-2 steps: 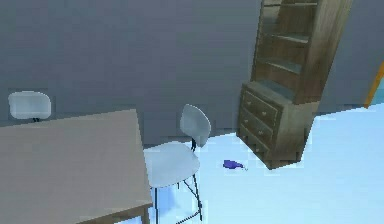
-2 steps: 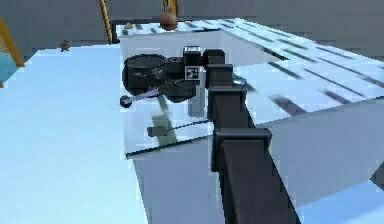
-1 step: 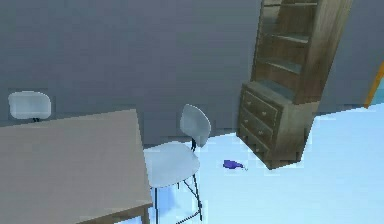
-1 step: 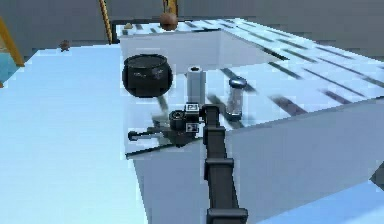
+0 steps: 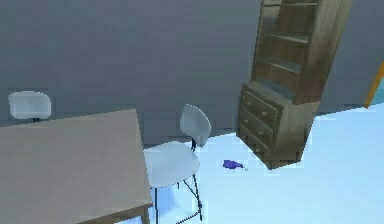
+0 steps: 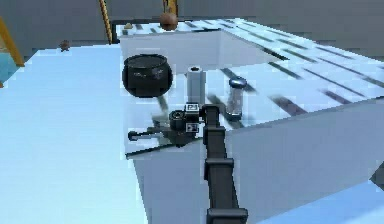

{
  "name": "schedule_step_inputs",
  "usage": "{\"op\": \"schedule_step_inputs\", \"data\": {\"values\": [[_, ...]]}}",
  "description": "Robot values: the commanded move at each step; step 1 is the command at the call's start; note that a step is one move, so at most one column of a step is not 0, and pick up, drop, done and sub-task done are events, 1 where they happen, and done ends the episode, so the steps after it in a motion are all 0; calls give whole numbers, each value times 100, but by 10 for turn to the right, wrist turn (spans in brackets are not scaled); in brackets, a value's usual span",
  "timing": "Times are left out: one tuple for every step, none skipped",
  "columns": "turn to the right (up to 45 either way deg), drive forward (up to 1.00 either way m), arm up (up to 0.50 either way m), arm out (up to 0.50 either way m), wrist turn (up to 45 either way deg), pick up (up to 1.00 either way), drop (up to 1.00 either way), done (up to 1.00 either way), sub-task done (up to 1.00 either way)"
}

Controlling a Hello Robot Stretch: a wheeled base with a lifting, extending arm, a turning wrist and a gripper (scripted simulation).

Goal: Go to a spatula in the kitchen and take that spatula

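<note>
- Arm (image 6: 218,165) extended over the bench (image 6: 320,130), likely positioning for a grasp.
- Claw (image 6: 145,138) sat near a dark pot (image 6: 148,75); its state and load could not be told.

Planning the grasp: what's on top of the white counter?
A black pot, two small upright cylinders, and a brown round thing at the far edge. The arm and gripper hide whatever lies beneath them.
</note>
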Motion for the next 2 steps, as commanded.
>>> {"op": "schedule_step_inputs", "data": {"values": [[0, 0, 10, 0, 0, 0, 0, 0, 0], [0, 0, 0, 0, 0, 0, 0, 100, 0]]}}
